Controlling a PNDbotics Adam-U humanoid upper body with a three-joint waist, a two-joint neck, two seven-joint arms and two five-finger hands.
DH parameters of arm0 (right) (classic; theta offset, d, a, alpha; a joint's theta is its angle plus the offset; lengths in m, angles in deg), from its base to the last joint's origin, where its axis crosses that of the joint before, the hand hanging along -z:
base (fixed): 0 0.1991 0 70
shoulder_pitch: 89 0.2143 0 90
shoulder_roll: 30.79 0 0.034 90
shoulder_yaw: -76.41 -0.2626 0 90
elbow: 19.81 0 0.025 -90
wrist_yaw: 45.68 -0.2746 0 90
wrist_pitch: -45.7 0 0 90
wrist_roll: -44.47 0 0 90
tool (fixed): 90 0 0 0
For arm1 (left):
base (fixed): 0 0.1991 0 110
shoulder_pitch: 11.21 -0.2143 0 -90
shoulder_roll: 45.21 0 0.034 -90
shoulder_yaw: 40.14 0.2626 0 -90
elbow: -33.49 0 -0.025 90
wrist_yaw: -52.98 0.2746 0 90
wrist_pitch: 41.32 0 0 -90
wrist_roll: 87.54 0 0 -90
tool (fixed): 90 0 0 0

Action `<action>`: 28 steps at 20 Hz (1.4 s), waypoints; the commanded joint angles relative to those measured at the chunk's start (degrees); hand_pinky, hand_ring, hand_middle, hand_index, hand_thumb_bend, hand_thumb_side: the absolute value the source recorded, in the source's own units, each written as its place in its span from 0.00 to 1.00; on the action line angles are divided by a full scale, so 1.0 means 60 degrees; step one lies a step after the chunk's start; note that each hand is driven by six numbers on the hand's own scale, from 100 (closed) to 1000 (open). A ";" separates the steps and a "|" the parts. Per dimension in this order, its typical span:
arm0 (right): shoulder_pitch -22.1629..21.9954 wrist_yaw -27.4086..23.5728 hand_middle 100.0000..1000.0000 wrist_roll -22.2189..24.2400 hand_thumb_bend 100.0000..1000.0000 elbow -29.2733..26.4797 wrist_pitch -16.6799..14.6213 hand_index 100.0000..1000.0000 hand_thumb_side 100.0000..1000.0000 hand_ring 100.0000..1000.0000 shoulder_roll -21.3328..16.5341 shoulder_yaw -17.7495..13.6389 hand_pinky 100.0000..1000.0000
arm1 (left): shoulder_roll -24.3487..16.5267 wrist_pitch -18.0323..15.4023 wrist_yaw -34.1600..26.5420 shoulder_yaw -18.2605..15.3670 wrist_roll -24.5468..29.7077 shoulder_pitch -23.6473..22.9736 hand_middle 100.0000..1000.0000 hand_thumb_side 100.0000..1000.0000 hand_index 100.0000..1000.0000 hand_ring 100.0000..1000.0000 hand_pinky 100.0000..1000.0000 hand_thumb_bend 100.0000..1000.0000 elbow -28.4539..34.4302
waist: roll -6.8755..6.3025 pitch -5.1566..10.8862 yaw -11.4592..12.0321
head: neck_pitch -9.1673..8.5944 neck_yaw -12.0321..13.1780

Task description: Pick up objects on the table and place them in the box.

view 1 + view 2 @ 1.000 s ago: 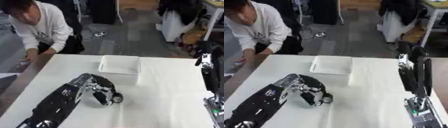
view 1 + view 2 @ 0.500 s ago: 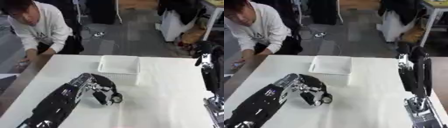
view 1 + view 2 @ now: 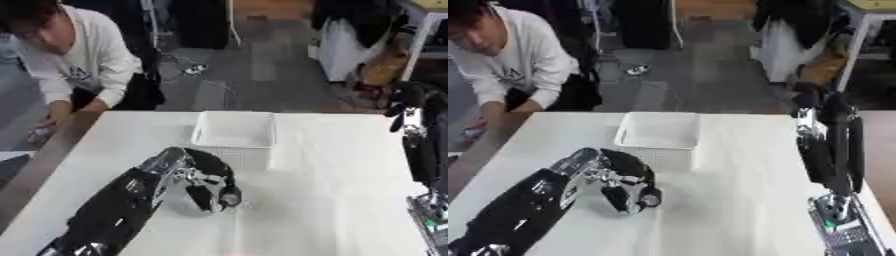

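Observation:
My left arm comes in from the lower left, and my left hand (image 3: pixel 203 184) lies on the white table a little in front of the box. Its fingers curl down, with nothing held in them. The white box (image 3: pixel 234 134) stands open at the middle of the table's far half, and its inside looks bare. My right hand (image 3: pixel 814 106) is held up at the right side, away from the box, with relaxed fingers and nothing in it.
A person in a white top (image 3: pixel 83 60) bends over the table's far left corner, one hand near the edge. My right forearm (image 3: pixel 833 160) stands along the right edge. White tabletop (image 3: pixel 332 190) stretches between box and right arm.

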State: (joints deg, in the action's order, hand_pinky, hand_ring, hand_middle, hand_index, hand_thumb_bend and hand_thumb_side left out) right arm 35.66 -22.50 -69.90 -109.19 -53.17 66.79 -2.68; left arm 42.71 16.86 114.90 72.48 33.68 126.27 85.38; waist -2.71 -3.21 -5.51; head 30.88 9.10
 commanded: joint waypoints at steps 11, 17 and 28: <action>0.0067 0.0029 0.47 -0.0040 0.06 -0.0071 -0.0058 0.68 0.89 0.38 -0.0027 -0.0065 0.20 | -0.0195 -0.1503 -0.0096 -0.0320 -0.0814 -0.0052 0.00 0.56 0.23 0.00 0.00 0.00 0.0181 | -0.0044 0.0052 -0.0004 | -0.0071 0.0069; 0.0019 0.0026 0.47 -0.0054 0.06 -0.0029 -0.0065 0.68 0.88 0.38 -0.0072 -0.0085 0.20 | -0.0583 -0.0974 0.0217 -0.0346 -0.1505 0.0023 0.00 0.52 0.22 0.00 0.00 0.00 0.0711 | -0.0045 0.0077 0.0084 | -0.0079 0.0116; -0.0060 0.0062 0.47 -0.0133 0.06 -0.0021 -0.0068 0.68 0.88 0.38 -0.0113 -0.0159 0.21 | -0.1490 -0.0345 -0.0828 -0.0453 -0.1293 0.0259 0.00 0.45 0.21 0.00 0.00 0.00 0.2324 | -0.0035 0.0215 0.0302 | 0.0003 0.0061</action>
State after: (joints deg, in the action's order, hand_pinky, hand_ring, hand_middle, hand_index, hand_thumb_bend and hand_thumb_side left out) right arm 34.74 -22.45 -70.43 -108.81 -53.58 66.70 -3.09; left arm 35.94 14.34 111.02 70.69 25.90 126.46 97.46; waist -3.04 -2.94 -3.75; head 30.88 9.35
